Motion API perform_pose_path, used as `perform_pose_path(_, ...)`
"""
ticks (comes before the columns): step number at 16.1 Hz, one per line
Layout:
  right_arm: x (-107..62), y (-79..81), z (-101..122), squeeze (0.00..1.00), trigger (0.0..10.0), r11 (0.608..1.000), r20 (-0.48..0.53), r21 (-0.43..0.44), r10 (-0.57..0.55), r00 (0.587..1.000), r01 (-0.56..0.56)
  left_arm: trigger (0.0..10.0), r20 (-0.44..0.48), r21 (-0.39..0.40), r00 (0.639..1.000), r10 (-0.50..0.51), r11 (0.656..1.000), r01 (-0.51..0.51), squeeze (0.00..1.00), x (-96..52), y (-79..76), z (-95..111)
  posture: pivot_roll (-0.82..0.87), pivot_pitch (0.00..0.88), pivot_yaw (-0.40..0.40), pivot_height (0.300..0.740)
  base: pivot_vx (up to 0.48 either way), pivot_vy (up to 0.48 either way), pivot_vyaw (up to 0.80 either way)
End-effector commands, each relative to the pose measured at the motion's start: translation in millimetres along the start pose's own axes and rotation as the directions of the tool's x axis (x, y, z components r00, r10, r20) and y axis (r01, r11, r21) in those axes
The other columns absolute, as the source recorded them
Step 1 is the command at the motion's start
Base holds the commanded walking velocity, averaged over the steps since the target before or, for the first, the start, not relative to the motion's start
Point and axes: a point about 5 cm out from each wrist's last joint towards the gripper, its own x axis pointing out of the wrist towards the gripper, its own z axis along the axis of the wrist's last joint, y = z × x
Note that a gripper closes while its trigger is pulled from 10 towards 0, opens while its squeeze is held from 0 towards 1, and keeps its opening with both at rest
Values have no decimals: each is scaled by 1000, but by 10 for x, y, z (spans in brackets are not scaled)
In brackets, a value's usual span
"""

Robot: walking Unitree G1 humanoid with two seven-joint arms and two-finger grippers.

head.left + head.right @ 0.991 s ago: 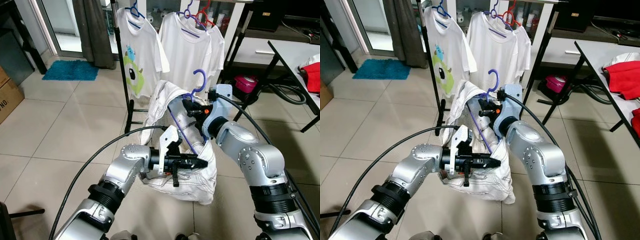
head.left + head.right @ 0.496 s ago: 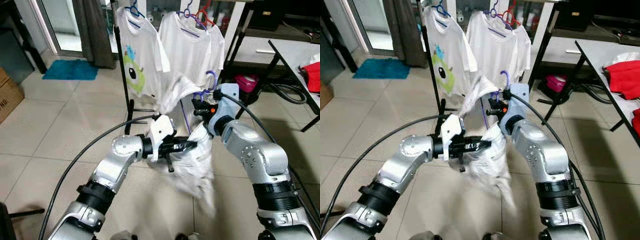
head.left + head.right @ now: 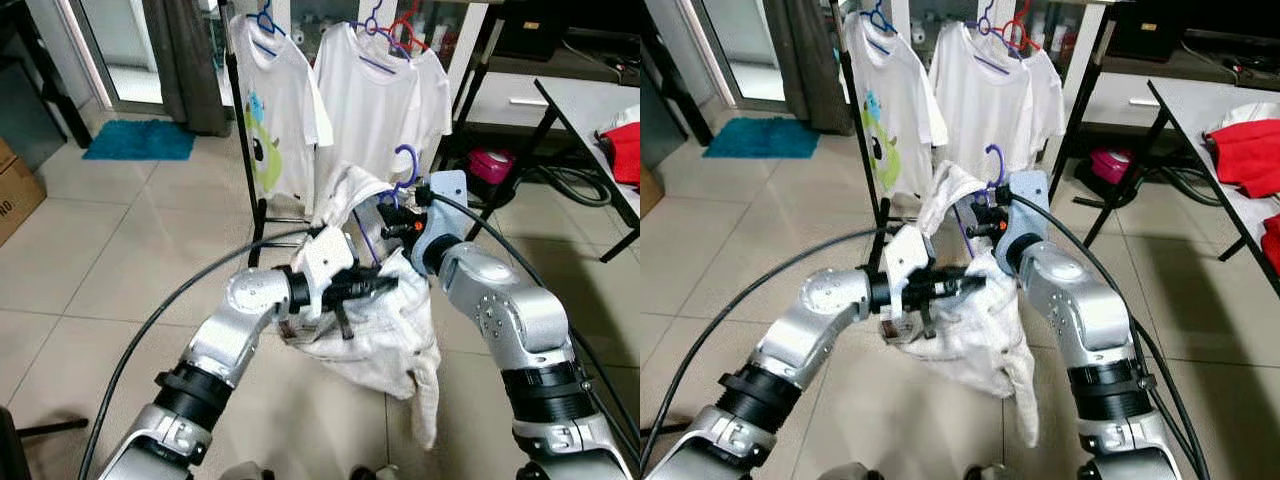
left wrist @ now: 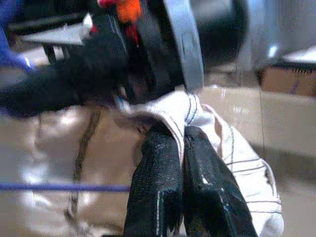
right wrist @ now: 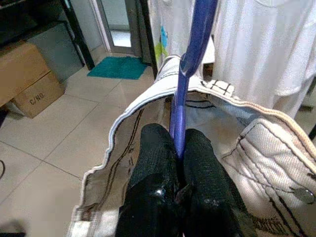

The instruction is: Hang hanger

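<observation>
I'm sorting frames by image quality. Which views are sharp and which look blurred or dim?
Left eye view: sharp, evenly lit; the hanger and garment are crisp. Left wrist view: soft; the left gripper pinches cloth in rough focus, the background smears. Right wrist view: the right gripper and floor are clear, its fingers dark.

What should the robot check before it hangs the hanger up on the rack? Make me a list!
1. Right gripper shut on the purple hanger: ok.
2. Left gripper pinching the white garment: ok.
3. Garment sitting properly on the hanger: not ok, it looks bunched, with one end dangling toward the floor.
4. Hanger hook free and pointing up: ok.
5. Free spot on the rack beside the hung T-shirts: cannot tell.
</observation>
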Motion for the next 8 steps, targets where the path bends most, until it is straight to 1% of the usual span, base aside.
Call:
perform_pose_path(1, -31, -35, -23, 0, 0, 999, 1, -35, -7, 1000, 8, 0, 91, 25, 996, 25, 999, -28, 0, -53, 74, 207, -77, 9, -22, 740, 0, 0, 0)
perform_pose_path(3, -37, -39, -70, 0, 0, 998, -14, -57, -4, 1000, 3, 0, 113, 30, 993, 16, 999, -20, 0, -80, 87, 278, -77, 8, -23, 740, 0, 0, 0)
perform_pose_path(5, -39, -39, -95, 0, 0, 998, -21, -64, -1, 1000, 0, 0, 137, 26, 990, 29, 999, -33, 0, -105, 116, 336, -78, 6, -23, 740, 0, 0, 0)
perform_pose_path(7, -37, -31, -143, 0, 0, 996, -37, -87, 5, 999, -8, 431, 171, 29, 984, 41, 998, -47, 0, -163, 171, 446, -77, 4, -22, 740, 0, 0, 0)
perform_pose_path(8, -37, -30, -156, 0, 0, 996, -41, -91, 6, 999, -10, 431, 177, 28, 983, 41, 999, -47, 0, -176, 181, 471, -77, 4, -22, 740, 0, 0, 0)
